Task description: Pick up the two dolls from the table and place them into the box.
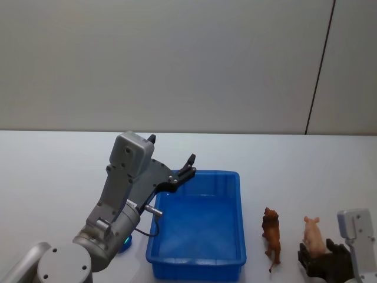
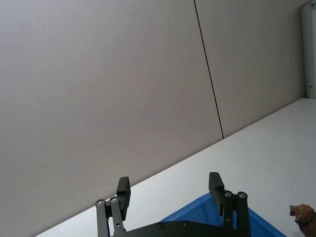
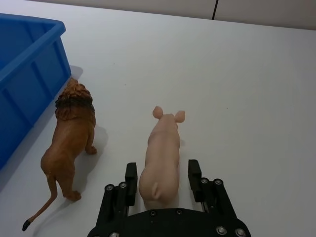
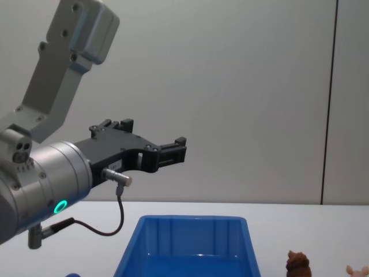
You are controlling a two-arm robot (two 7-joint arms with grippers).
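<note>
While right claw (image 3: 162, 168) straddles pink pig (image 3: 163, 143) unclenched, its legs hidden; left claw (image 2: 169, 185) released.

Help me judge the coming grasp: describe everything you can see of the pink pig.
The pig is a pale pink toy of smooth, plastic-looking material, with two small ears, a rounded body and a stubby tail. It stands upright on the white table, facing away from the right gripper, whose open jaws flank its rump; contact cannot be told. The brown lion stands beside it, apart.
</note>
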